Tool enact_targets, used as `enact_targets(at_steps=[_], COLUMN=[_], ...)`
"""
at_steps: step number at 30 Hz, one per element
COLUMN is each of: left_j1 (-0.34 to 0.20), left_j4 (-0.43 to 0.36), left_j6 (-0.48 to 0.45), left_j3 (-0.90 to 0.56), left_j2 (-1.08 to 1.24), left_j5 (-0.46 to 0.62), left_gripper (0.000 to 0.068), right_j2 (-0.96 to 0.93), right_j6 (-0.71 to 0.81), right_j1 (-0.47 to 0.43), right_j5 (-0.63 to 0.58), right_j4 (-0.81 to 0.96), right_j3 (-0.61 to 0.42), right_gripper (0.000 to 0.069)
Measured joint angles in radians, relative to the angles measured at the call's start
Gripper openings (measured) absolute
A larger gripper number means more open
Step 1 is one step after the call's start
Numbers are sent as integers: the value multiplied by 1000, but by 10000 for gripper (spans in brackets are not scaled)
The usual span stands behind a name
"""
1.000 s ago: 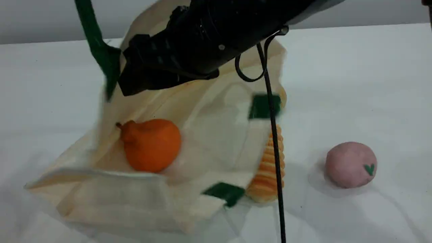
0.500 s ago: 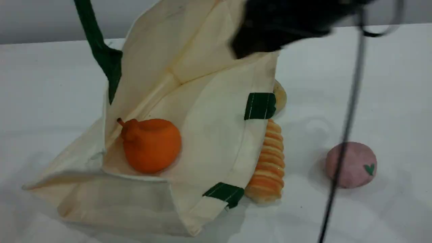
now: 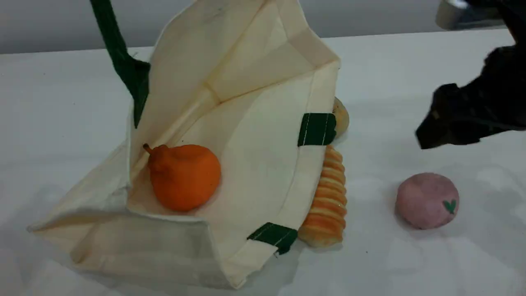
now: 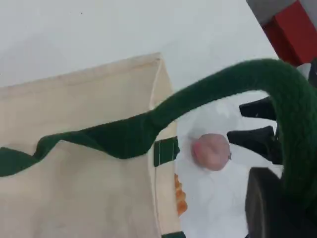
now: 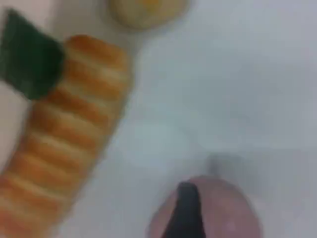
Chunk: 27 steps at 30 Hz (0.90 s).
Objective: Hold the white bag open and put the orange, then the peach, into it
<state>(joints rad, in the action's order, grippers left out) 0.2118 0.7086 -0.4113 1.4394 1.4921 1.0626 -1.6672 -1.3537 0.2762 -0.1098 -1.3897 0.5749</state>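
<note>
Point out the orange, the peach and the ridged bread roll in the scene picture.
orange [image 3: 183, 176], scene view, middle of its round body, inside the white bag [image 3: 254, 164].
peach [image 3: 425, 200], scene view, centre of its pink surface, left of the leaf mark.
bread roll [image 3: 326, 205], scene view, mid-length on its striped ridges.

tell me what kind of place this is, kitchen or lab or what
Most likely a robot test bench, not a kitchen. A plain white table holds toy-like soft food: an orange inside a white bag, a peach and a ridged bread roll. A black robot arm reaches in on the right.
</note>
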Motion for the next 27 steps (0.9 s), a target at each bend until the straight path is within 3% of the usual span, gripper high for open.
enact_targets(at_steps=[24,27], left_j1=[0,0], left_j4=[4,4], left_j6=[0,0], left_j3=[0,0], left_j2=[0,0], left_j5=[7,7], left_gripper=[62,62], right_j2=[-273,-276], right_j6=[-12,-16], right_j1=[4,4], right_j5=[-127,-135], right_j4=[-38,-46], right_j3=[52,52], right_gripper=[561,538])
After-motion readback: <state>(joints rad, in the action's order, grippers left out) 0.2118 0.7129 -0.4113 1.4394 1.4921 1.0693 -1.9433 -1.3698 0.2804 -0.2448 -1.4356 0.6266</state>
